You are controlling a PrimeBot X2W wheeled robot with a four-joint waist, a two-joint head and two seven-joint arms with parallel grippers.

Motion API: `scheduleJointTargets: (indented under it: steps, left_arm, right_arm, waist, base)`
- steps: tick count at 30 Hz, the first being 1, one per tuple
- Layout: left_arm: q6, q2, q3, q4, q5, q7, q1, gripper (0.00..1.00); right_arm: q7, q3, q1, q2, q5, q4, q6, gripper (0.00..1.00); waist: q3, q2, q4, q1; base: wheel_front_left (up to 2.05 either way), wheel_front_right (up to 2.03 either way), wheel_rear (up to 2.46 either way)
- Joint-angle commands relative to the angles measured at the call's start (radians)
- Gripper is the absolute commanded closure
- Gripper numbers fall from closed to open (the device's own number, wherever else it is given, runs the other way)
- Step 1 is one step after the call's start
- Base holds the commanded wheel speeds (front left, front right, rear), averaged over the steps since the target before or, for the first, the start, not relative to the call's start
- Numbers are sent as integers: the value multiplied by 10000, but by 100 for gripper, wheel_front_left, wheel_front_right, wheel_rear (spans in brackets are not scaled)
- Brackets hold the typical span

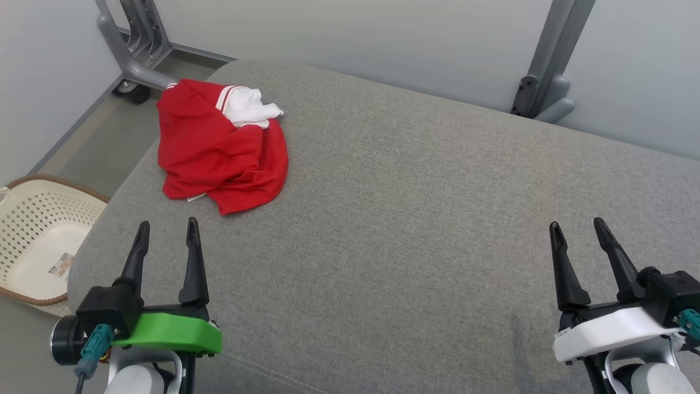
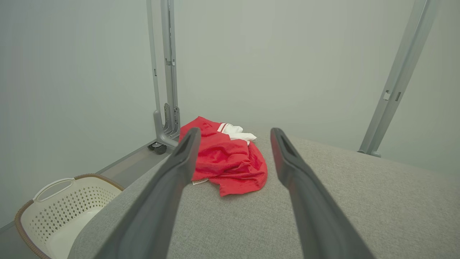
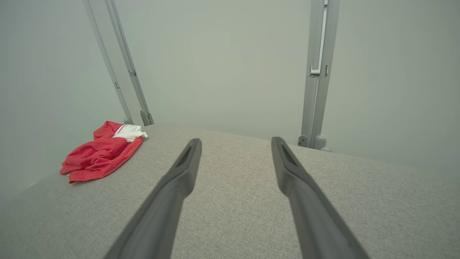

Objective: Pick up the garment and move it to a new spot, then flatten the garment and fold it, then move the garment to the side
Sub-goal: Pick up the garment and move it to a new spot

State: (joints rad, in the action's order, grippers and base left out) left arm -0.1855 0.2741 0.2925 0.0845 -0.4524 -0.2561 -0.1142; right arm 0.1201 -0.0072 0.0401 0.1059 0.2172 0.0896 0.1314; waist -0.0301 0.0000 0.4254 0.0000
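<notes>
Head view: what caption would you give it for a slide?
Both open, left gripper and right gripper hover over grey cushion; crumpled red garment beyond the left one.

The garment (image 1: 219, 148) lies on the cushion (image 1: 410, 191), far left, near the back edge. My left gripper (image 1: 167, 222) is over the near left edge, the garment ahead of it. My right gripper (image 1: 576, 222) is over the near right, well apart from the garment. A basket (image 1: 38, 235) stands on the floor (image 1: 98, 142) left of the cushion. Behind the cushion stand a left post (image 1: 131, 49) and a right post (image 1: 552, 60).
</notes>
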Motion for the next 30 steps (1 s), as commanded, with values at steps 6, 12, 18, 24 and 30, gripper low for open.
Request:
scheduleJointTargets:
  steps: [6, 12, 18, 24, 30]
  left_arm:
    - [65, -151, -1, 50, 150, -61, -375, 0]
    - [26, -331, -183, -45, 234, -77, -963, 0]
    - [154, -171, -359, 291, 560, 33, -2646, 0]
    - [629, 20, -759, 2085, 109, 363, -4887, 0]
    - [1553, 73, -1212, 5347, -716, 319, -6572, 0]
  right_arm:
    - [-113, -85, -124, 109, -59, 175, -14, 0]
    - [-258, 12, -345, 228, -88, 398, -14, 0]
    - [-610, 194, -917, 588, -170, 888, -14, 0]
    - [-943, 712, -1808, 1124, -179, 1313, -14, 0]
    - [-800, 908, -2508, 1234, -30, 1283, -14, 0]
  waist:
    - [-237, 0, -19, 0]
    - [-675, 0, -166, 0]
    - [-1843, 0, -653, 0]
    - [-3353, 0, -1455, 0]
    - [-4430, 0, -2259, 0]
  base:
    - [0, 0, 0]
    - [0, 0, 0]
    - [0, 0, 0]
    - [0, 0, 0]
    - [0, 0, 0]
